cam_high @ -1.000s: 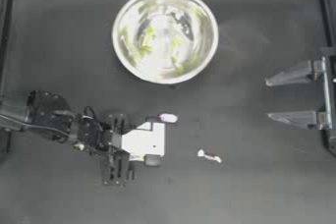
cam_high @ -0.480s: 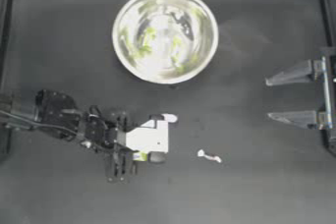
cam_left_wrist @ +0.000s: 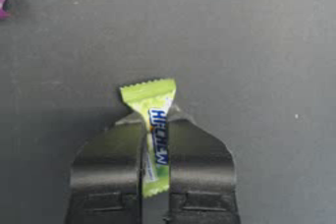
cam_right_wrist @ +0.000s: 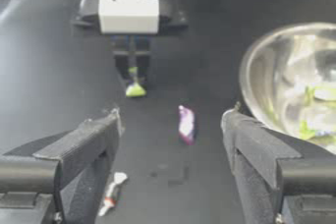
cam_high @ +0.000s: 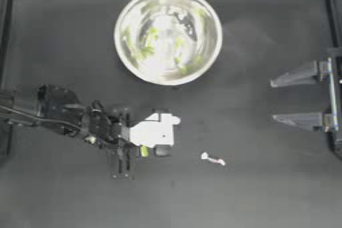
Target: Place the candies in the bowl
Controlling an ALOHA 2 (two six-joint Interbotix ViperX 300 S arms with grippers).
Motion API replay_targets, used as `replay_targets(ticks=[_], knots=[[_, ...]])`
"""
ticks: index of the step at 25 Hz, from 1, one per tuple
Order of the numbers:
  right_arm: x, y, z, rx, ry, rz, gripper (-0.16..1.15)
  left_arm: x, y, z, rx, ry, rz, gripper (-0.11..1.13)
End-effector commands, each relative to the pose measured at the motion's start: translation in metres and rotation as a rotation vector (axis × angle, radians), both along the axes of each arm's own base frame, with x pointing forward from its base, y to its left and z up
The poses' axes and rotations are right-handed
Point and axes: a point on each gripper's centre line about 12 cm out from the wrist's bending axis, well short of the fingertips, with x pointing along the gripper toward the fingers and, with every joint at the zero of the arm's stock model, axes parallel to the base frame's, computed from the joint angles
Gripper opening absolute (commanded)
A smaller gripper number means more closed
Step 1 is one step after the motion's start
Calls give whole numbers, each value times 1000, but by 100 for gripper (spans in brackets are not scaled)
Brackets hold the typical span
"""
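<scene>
The shiny metal bowl (cam_high: 167,34) stands at the back middle of the table, also seen in the right wrist view (cam_right_wrist: 295,85), with yellow-green candies (cam_high: 144,52) inside. My left gripper (cam_high: 145,148) hovers in front of the bowl, shut on a yellow-green candy (cam_left_wrist: 154,120) that sticks out past its jaws; the right wrist view shows the same candy (cam_right_wrist: 134,89). A purple-and-white candy (cam_right_wrist: 187,125) lies on the table beside it. A thin white-and-red candy (cam_high: 212,159) lies further right. My right gripper (cam_high: 287,97) is parked open at the right edge.
Raised black rails run along the table's back and sides. The left arm (cam_high: 60,112) stretches in low from the left edge. Bare dark tabletop spreads between the bowl and the right gripper.
The left gripper has risen a little and drifted toward the bowl with the yellow-green candy in it. Its wrist now covers the purple candy in the top view. The right arm has not moved.
</scene>
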Motion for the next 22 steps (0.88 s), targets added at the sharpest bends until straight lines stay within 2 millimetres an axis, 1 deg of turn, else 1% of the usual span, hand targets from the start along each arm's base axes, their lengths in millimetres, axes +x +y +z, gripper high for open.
replay_targets(ticks=[1, 5, 7, 8, 13, 17, 22], knots=[[2, 0, 4, 2, -16, 1, 93, 6, -2, 61, 3, -168, -21, 32], [2, 0, 5, 1, -20, 1, 93, -3, 4, 100, 39, -275, -48, 32], [2, 0, 5, 1, -26, 1, 93, -8, 15, 117, 66, -319, -41, 32], [2, 0, 5, 0, -31, 1, 93, -11, 23, 127, 87, -346, -32, 32], [2, 0, 5, 3, -40, 0, 93, -19, 69, 156, 207, -448, 24, 32], [2, 0, 5, 2, -46, 0, 93, -19, 109, 167, 301, -534, 73, 30], [2, 0, 5, 2, -51, 0, 93, -17, 157, 163, 374, -563, 144, 30]])
